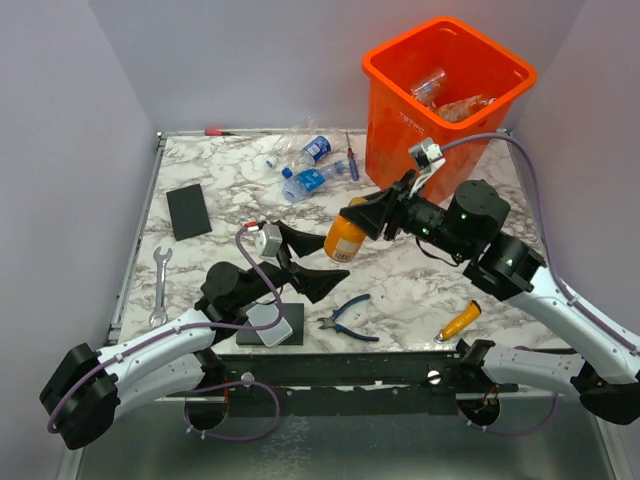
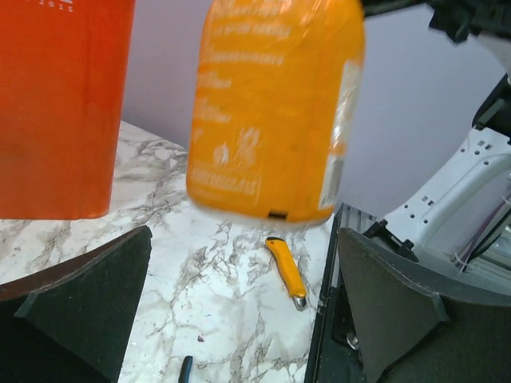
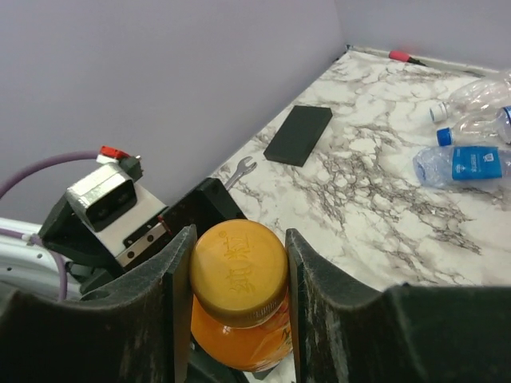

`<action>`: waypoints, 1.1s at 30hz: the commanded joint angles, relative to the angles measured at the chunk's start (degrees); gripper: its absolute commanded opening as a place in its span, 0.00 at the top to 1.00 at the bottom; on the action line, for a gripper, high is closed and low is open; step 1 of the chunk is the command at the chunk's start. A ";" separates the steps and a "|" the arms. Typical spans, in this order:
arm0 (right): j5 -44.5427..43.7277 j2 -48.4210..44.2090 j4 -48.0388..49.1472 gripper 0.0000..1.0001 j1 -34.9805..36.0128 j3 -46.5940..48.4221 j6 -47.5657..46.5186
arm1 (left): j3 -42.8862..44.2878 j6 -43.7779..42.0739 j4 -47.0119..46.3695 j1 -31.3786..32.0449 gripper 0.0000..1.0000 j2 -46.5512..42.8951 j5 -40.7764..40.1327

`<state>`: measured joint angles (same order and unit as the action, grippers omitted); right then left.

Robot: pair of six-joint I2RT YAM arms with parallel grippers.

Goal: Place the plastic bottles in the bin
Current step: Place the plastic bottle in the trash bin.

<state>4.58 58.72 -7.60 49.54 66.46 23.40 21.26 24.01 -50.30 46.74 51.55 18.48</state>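
The marble worktop (image 1: 420, 290) has walls on its left, far and right sides; only the near edge, where the arm bases sit, has none. The orange bin (image 1: 400, 130) stands in the far right corner, and several clear bottles (image 1: 445, 92) lie inside it. The right arm reaches in front of the bin's near wall. The left half carries a black pad (image 1: 188, 211) and a wrench (image 1: 160, 288), both well apart from either hand. Blue-handled pliers (image 1: 348, 316) and an orange utility knife lie near the front edge. A cluster of loose bottles (image 1: 305, 166) with blue labels lies toward the far edge, just left of the bin.

The right hand (image 3: 239, 275) pinches the orange bottle (image 1: 344, 238) at its yellow cap (image 3: 238, 263), one finger on each side. The bottle hangs clear of the marble, near the middle of the worktop and in front of the bin's left corner. The left hand (image 2: 243, 271) is spread wide just below the bottle's base, its fingers (image 2: 80, 303) standing apart from it on either side
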 commanded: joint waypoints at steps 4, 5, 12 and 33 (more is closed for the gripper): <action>9.30 4.65 -21.27 1.00 0.38 10.95 -4.06 | 2.83 -0.84 1.44 0.19 0.05 1.87 7.02; 9.83 5.33 -21.50 1.00 0.38 11.04 -3.82 | 3.17 -0.21 1.44 0.14 0.07 2.34 7.75; 9.72 7.89 -20.43 1.00 0.38 10.83 -3.78 | 3.34 0.48 1.44 1.70 0.03 2.28 10.53; 17.32 7.46 -8.66 1.00 1.17 3.77 -1.72 | 3.84 1.38 1.44 3.20 0.57 5.63 6.30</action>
<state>18.11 66.92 -20.80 50.06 71.96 19.92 23.90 25.71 -47.03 49.63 57.14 28.23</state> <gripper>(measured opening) 0.429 0.604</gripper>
